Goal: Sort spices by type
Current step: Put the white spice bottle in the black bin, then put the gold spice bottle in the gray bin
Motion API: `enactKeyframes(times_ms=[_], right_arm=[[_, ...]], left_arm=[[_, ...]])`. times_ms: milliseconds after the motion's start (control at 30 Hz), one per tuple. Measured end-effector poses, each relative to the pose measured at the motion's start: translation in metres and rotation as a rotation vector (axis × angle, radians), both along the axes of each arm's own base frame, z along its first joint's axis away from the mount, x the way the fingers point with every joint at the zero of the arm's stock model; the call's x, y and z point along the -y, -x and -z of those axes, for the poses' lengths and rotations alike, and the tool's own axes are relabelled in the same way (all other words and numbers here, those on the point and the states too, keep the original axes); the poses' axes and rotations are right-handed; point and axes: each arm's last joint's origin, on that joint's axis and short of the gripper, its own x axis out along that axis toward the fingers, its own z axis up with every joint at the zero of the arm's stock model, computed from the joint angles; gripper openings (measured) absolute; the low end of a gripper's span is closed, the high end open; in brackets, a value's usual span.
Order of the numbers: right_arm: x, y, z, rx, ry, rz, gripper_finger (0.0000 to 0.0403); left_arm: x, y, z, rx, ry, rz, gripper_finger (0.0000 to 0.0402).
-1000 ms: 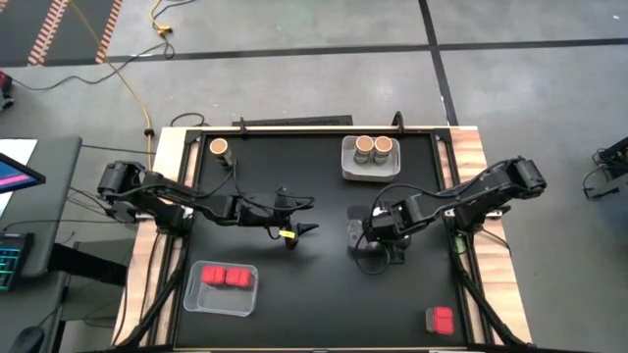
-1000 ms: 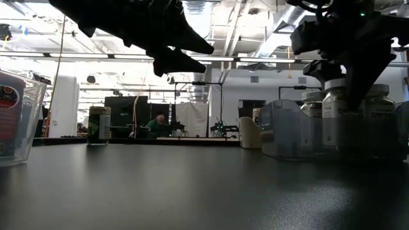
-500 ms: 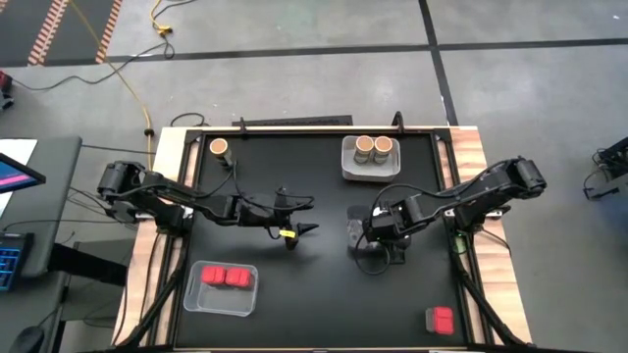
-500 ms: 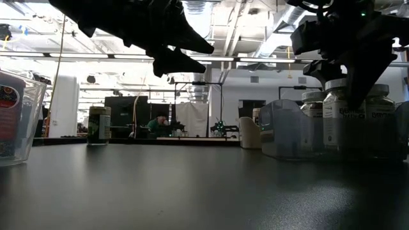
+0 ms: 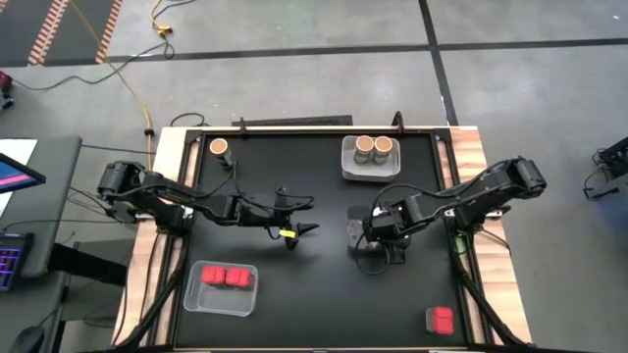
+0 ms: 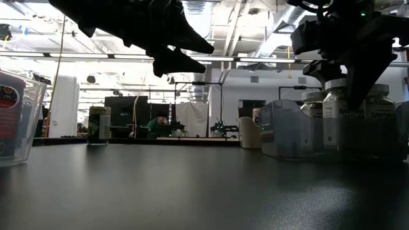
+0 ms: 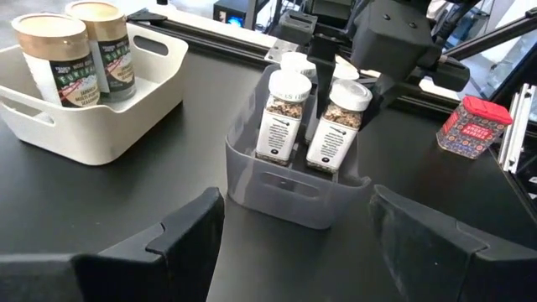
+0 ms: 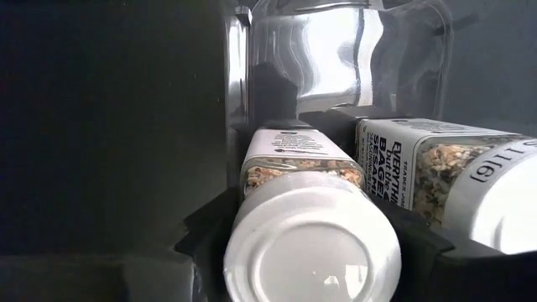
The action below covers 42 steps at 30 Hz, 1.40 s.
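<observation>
— So, where do we stand with the right gripper [image 5: 378, 238]?

— We have its fingers closed on a white-lidded jar [image 8: 312, 247]. In the right wrist view the jar sits directly between the two fingers, with its white lid toward the camera. Its long axis runs along the direction in which the gripper points, so the jar stands upright under a gripper that points down.

— And where is the jar itself?

— It is inside the clear tray [image 7: 289, 185], just beside a second white-lidded jar [image 8: 457, 180]. The left wrist view shows more white lids behind these two.

— Then what does the next move turn on?

— In our judgement, on the direction of release: the jar is straight below the wrist, so the fingers must spread and the arm must go straight up along the jar's axis, or the neighbour jar can be knocked.

— And the left gripper [image 5: 297, 233]?

— It hangs over the table with fingers spread and nothing between them, well apart from the tray. A red box [image 5: 440, 320] lies nearer to our right arm.
</observation>
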Motion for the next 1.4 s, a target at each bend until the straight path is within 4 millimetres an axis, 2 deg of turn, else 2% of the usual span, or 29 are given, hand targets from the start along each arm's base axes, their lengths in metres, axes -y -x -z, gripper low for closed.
enactKeyframes(times_ms=[400, 633, 833, 967, 1200, 1400], right_arm=[[0.000, 0.000, -0.002, 0.000, 0.000, 0.000, 0.0292], [0.000, -0.001, -0.017, -0.011, 0.003, 0.000, 0.0292], [0.000, 0.001, -0.039, 0.058, -0.015, 0.007, 0.0292], [0.003, 0.011, -0.057, 0.095, -0.030, 0.035, 0.0292], [0.011, 0.039, -0.084, 0.152, -0.061, 0.131, 0.0292], [0.016, 0.060, -0.102, 0.235, -0.141, 0.297, 0.0292]], left_arm=[[0.000, 0.000, 0.000, -0.001, 0.000, 0.000, 0.0283], [0.000, 0.000, 0.000, -0.001, 0.000, 0.000, 0.0283], [0.000, 0.000, 0.000, 0.000, -0.001, 0.000, 0.0283], [0.000, 0.000, 0.000, 0.005, 0.033, -0.010, 0.0283], [0.000, 0.000, 0.000, 0.009, 0.072, -0.021, 0.0283], [0.000, 0.000, 0.000, 0.009, 0.072, -0.021, 0.0283]])
